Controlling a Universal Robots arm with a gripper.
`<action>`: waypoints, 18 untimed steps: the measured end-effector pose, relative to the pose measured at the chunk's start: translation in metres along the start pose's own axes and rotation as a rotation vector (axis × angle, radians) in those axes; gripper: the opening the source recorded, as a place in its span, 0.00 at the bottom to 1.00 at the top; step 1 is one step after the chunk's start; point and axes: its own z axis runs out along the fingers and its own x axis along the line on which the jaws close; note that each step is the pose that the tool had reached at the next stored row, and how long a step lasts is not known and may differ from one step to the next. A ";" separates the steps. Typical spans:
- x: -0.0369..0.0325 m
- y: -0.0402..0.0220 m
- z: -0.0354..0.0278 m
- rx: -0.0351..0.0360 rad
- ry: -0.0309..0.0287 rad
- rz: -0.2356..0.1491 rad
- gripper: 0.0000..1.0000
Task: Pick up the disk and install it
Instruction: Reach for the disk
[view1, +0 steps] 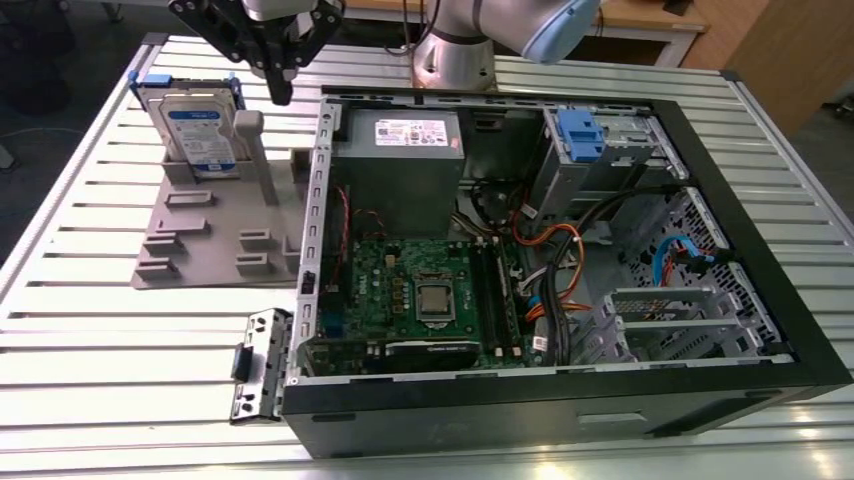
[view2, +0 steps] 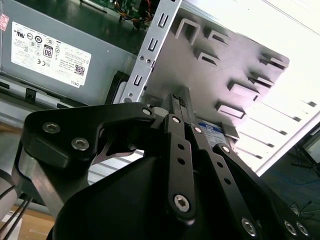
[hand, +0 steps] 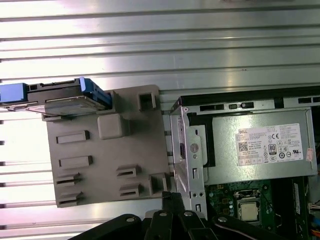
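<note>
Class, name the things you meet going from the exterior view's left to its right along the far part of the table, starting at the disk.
disk → gripper → grey power supply box → blue drive bay tab

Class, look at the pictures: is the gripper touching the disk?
Apart. In the first wrist view the gripper is well clear of the disk, with a stretch of the bare grey holder between them.

disk (hand: 55, 99) cut off by edge in first wrist view; in second wrist view mostly hidden behind gripper (view2: 178, 102)
</note>
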 end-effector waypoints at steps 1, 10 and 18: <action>0.0004 0.0000 0.0000 0.0000 0.0000 0.000 0.10; 0.0035 -0.0003 0.0000 0.0000 0.0000 0.000 0.10; 0.0061 -0.0005 -0.0001 0.0000 0.0000 0.000 0.10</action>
